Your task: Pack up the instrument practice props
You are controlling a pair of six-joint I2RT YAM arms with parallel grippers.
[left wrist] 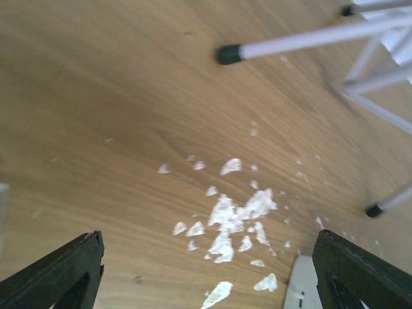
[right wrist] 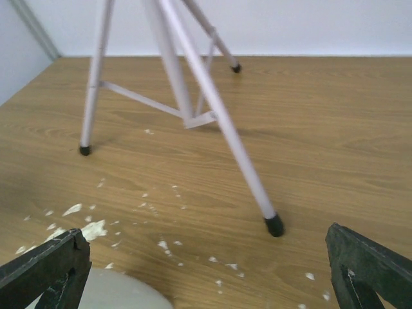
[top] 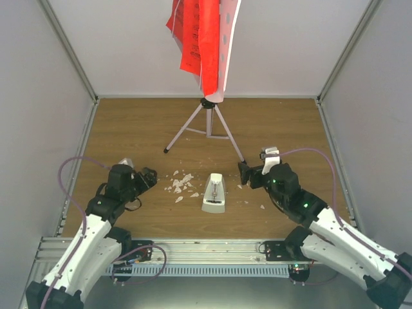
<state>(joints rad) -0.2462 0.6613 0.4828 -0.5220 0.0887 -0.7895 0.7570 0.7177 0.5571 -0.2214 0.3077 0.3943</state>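
The music stand rises at the back centre, its pale perforated plate [top: 228, 45] carrying red ribbed sheets [top: 195, 35] on silver tripod legs [top: 209, 125]. A small white pyramid metronome [top: 214, 192] stands upright on the wooden floor between my arms. To the metronome's left is my left gripper [top: 153, 177], open over the crumbs, with the metronome [left wrist: 301, 286] just inside its right finger. My right gripper [top: 243, 174] is open beside a tripod foot [right wrist: 273, 225], and the metronome [right wrist: 122, 293] shows at the lower left of its wrist view. Neither gripper [left wrist: 209, 257] [right wrist: 206, 261] holds anything.
Small white crumbs [top: 181, 183] lie scattered left of the metronome, with a few more [top: 262, 206] on its right. Grey walls [top: 38, 96] close in the sides and back. An aluminium rail [top: 206, 252] runs along the near edge.
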